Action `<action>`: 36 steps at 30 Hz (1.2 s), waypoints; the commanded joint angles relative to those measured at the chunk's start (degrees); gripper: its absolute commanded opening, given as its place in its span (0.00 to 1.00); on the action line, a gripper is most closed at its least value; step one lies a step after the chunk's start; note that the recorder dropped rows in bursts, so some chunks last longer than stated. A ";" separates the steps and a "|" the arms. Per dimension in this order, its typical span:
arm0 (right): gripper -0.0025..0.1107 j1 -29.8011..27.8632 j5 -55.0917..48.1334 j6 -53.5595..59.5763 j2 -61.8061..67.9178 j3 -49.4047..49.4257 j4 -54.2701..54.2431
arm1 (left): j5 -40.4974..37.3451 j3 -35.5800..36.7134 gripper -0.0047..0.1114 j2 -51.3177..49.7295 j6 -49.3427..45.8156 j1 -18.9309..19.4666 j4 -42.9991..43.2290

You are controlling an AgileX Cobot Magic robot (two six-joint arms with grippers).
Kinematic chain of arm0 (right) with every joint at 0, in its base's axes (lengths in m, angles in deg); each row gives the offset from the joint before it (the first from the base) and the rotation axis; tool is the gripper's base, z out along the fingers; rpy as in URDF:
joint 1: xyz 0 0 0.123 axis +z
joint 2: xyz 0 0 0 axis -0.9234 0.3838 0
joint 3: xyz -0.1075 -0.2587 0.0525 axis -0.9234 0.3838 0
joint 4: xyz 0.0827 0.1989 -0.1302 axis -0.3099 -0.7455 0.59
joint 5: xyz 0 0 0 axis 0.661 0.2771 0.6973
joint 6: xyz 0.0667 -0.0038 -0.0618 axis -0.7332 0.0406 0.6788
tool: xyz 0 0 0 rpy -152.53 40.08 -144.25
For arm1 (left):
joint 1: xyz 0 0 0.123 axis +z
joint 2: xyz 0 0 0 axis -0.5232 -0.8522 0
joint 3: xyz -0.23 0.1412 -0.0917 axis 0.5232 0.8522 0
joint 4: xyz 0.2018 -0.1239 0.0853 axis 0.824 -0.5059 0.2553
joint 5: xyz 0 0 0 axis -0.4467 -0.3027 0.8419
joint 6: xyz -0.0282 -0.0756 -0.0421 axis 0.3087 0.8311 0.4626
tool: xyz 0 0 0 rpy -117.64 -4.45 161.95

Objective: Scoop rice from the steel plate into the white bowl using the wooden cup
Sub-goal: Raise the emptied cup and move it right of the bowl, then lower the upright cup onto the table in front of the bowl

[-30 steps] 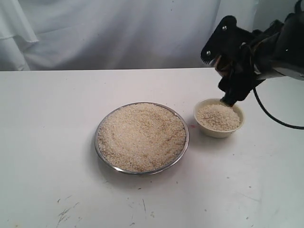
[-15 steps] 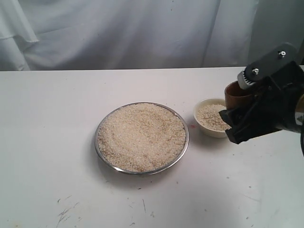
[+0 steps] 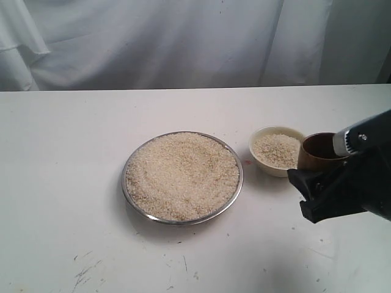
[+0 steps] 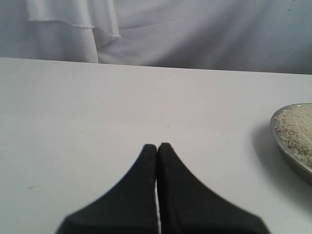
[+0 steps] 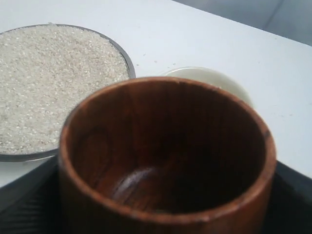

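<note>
Exterior view: right pincer (image 3: 327, 172), pinching wooden cup (image 3: 320, 149), has dropped beside white bowl (image 3: 272, 170).

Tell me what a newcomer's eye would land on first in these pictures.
The wide steel plate, heaped with rice, sits mid-table and draws the eye first. To its right in the exterior view is the small white bowl, also holding rice. Right beside the bowl, the right claw grips the wooden cup, which is upright and empty.
</note>
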 commanded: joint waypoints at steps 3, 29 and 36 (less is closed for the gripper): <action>0.02 -0.31 12.84 5.23 -0.47 5.54 -2.25 | 0.82 0.28 0.04 0.24 0.03 -0.15 0.06; 0.02 -7.80 47.79 9.46 33.36 9.02 10.29 | 0.82 0.28 0.04 0.24 0.03 -0.15 0.06; 0.02 -8.32 52.78 9.57 38.66 8.56 12.57 | 0.82 0.28 0.04 0.24 0.03 -0.15 0.06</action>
